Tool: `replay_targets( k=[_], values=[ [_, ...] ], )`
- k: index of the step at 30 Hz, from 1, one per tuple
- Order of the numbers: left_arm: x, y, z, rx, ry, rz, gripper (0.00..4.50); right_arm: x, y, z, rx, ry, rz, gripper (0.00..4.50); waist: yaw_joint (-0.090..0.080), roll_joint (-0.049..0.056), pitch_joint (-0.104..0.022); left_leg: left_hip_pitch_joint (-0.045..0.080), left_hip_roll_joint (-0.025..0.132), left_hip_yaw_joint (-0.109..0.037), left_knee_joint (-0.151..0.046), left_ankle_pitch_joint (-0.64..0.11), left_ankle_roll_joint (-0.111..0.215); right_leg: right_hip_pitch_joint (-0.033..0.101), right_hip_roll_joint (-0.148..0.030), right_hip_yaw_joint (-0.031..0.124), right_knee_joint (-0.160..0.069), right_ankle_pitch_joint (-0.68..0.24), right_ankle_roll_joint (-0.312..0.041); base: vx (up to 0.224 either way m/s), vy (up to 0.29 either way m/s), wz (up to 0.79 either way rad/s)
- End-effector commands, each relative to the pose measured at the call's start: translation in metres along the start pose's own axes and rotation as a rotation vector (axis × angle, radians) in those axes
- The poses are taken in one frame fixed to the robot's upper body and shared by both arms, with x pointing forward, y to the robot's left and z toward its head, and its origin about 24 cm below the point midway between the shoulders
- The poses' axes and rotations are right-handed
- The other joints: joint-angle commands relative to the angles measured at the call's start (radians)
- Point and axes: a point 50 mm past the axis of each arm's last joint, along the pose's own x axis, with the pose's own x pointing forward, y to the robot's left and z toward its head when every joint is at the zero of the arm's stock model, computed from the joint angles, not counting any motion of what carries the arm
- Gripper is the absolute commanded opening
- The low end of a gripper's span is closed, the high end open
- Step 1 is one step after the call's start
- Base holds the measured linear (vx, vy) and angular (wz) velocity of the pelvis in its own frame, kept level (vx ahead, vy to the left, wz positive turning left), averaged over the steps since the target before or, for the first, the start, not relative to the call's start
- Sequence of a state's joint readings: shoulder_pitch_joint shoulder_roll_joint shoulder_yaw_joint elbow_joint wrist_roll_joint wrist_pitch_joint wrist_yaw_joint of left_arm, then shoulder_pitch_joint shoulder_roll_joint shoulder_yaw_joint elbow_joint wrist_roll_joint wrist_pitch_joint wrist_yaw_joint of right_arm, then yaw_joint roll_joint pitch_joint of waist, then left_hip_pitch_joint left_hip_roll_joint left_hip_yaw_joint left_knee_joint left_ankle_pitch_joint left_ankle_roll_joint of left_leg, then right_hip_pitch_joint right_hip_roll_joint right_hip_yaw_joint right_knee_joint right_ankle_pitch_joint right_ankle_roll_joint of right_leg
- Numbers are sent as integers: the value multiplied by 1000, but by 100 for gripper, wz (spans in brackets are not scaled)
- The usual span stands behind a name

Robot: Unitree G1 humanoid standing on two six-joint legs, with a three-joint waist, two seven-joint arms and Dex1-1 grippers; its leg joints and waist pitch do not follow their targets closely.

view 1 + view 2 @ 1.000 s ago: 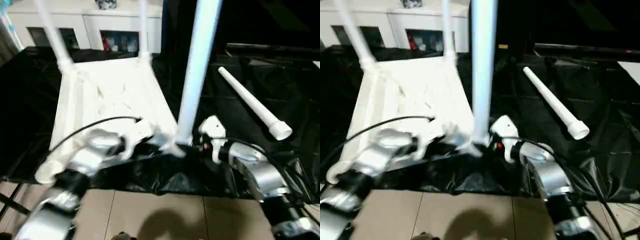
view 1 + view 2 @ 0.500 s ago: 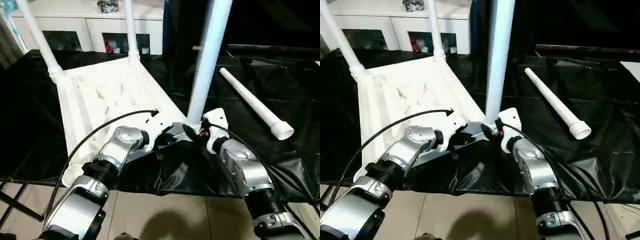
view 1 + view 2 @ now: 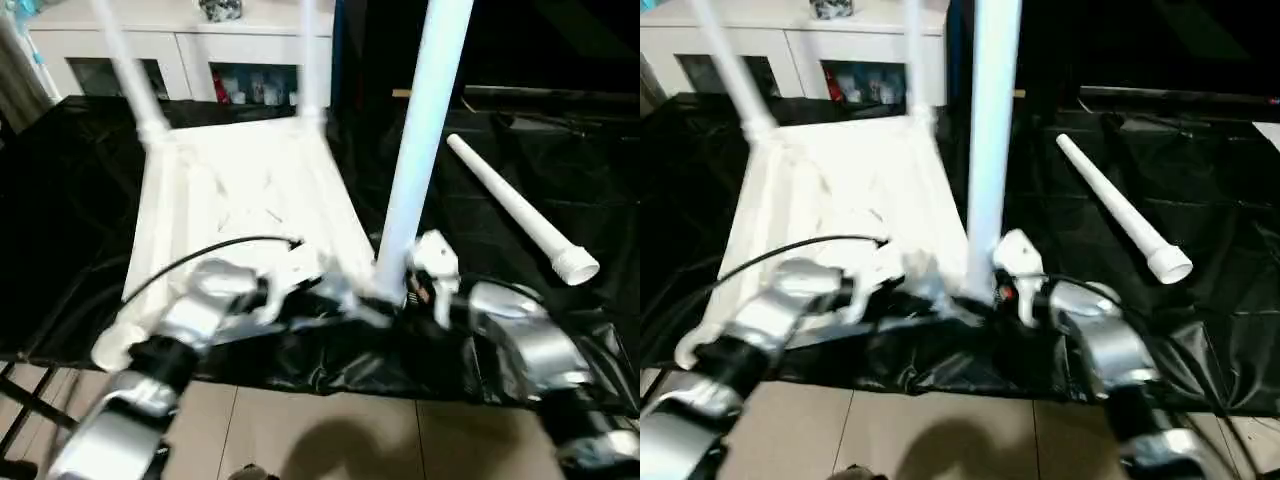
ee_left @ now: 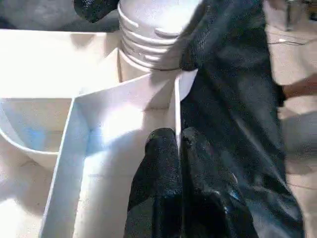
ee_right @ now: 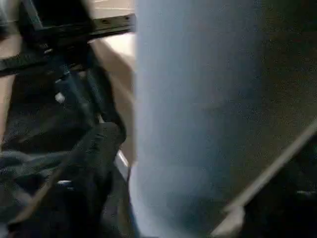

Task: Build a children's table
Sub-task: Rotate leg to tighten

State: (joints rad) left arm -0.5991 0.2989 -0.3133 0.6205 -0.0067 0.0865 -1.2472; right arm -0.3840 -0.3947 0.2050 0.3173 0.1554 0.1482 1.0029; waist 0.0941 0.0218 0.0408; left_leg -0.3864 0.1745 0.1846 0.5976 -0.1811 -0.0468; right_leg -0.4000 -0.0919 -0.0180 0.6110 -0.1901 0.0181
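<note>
Head views: tabletop (image 3: 250,200) lies upside down on black sheet (image 3: 60,200); upright leg (image 3: 420,150) rises just beside right gripper (image 3: 400,290), grip state unclear. Loose leg (image 3: 1120,215) lies well apart.
Left wrist view: left gripper (image 4: 176,148) pinches tabletop's rim rib, threaded leg end (image 4: 148,44) just ahead.

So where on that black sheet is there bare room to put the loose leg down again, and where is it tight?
Bare sheet lies right of the loose leg, out to the picture's edge, and left of the upturned tabletop. The narrower strip between the upright near leg and the loose leg is free too. The tabletop's near right corner is crowded: both arms meet there at the near leg's base.
</note>
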Motion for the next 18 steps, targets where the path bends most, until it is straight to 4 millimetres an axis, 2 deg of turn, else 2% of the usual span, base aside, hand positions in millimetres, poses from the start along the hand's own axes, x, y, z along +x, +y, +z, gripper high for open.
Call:
replay_targets(
  k=[1, 4, 8, 11, 15, 16, 18],
  values=[
    [6, -6, 11, 42, -48, -95, 0, 3, 8, 3, -21, 1, 91, 319, -5, -17, -52, 23, 51, -13, -83, -269, 51, 32, -46, 23, -78, -241, -229, 0, 0, 0],
    [-2, -7, 8, 37, -21, -135, 0, -1, 10, 3, -25, 18, 139, 301, -5, -16, -53, 22, 51, -14, -84, -264, 42, 32, -47, 24, -75, -236, -227, 0, 0, 0],
    [-6, -6, 6, 30, -6, -144, 0, -2, 13, 1, -32, 41, 170, 281, -4, -12, -55, 21, 51, -13, -82, -234, 49, 33, -45, 23, -70, -175, -241, 0, 0, 0],
    [-8, -4, 4, 33, 7, -132, 0, -2, 16, -2, -36, 55, 188, 270, -3, -14, -56, 21, 51, -12, -80, -224, 54, 34, -45, 22, -68, -143, -252, 0, 0, 0],
    [-6, 1, 5, 32, -3, -68, 0, 0, 18, -6, -20, 61, 178, 265, 0, -14, -55, 21, 51, -11, -80, -235, 52, 34, -47, 23, -71, -165, -249, 0, 0, 0],
    [-2, 6, 7, 19, -13, 12, 0, 3, 17, -7, 3, 45, 134, 265, 2, -14, -54, 23, 52, -12, -82, -253, 45, 32, -47, 24, -74, -190, -243, 0, 0, 0],
    [-2, 6, 7, 18, -13, 13, 0, 3, 17, -7, 3, 45, 134, 265, 1, -14, -51, 25, 51, -12, -84, -276, 36, 29, -47, 24, -78, -226, -237, 0, 0, 0]
  ],
)
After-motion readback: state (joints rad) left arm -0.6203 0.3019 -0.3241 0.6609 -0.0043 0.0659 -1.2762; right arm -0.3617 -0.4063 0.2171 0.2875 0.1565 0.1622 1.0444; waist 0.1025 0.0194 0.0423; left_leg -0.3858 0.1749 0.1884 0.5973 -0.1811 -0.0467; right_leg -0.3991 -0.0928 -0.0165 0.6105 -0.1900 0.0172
